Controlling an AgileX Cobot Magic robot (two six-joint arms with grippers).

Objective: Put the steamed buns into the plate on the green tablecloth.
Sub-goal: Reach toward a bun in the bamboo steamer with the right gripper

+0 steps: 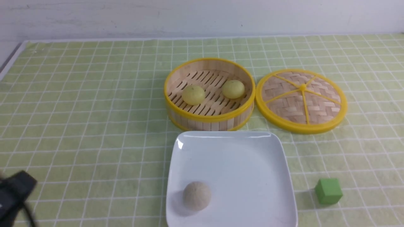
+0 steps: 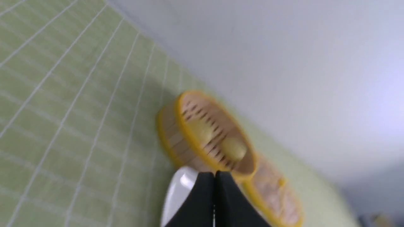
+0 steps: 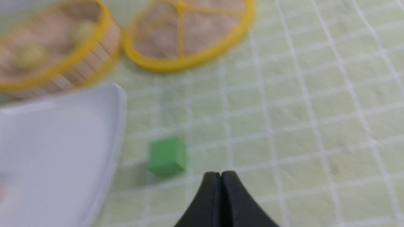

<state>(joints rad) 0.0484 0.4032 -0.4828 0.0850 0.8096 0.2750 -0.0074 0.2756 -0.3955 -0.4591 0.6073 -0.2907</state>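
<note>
Now two pale yellow buns [image 1: 193, 95] [image 1: 233, 89] sit in a round basket [image 1: 210, 118] with a yellow rim — one on the left, one on the right, with a gap between them. The basket floor has long thin slots. Just beside the basket, on its right, lies a round woven lid [image 1: 301, 96] with yellow bars that meet at a knob. Nearer than the basket is a big white plate [image 1: 243, 167], and it rests on the green cloth [image 1: 94, 126] with its white lines. A grey-brown bun [image 1: 197, 196] sits in the plate, near its left side. To the right of the plate, apart from it, is a small green cube [image 1: 328, 191] on the cloth. The left gripper [image 2: 215, 176] has its two tips pressed together, with nothing in them. The right gripper [image 3: 220, 176] is closed up too — its tips meet and hold nothing. Both yellow buns are in the basket, out of the plate.
</note>
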